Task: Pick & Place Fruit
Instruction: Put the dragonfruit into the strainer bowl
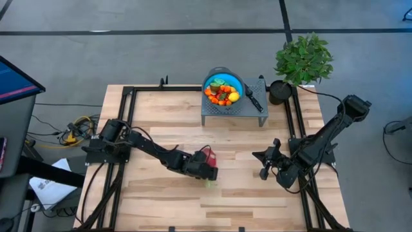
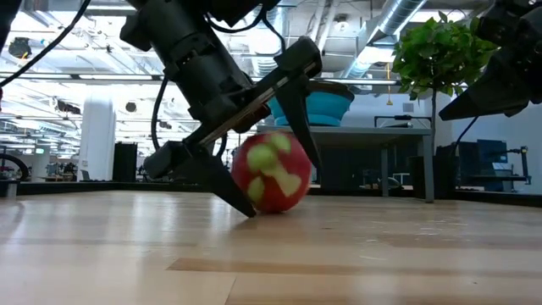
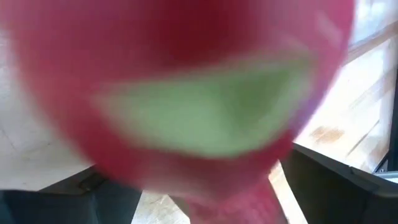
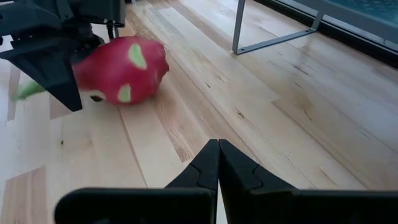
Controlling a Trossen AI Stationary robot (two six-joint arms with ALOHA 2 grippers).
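Resting on the table (image 2: 406, 254), the dragon fruit (image 2: 271, 172) lies between the left tool's (image 2: 275, 140) spread-apart fingers.

Dragon fruit (image 1: 207, 154) on table (image 1: 244, 187) betw. left end effector (image 1: 209, 169) fingers.

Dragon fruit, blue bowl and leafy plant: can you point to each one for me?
dragon fruit (image 2: 269, 172), low view, on its red side between green tips
blue bowl (image 1: 212, 80), high view, on its rim
leafy plant (image 1: 304, 58), high view, on the leaves

Pink-red, green-tipped dragon fruit (image 2: 271, 172) on the table; small fruits (image 1: 221, 93) in bowl.
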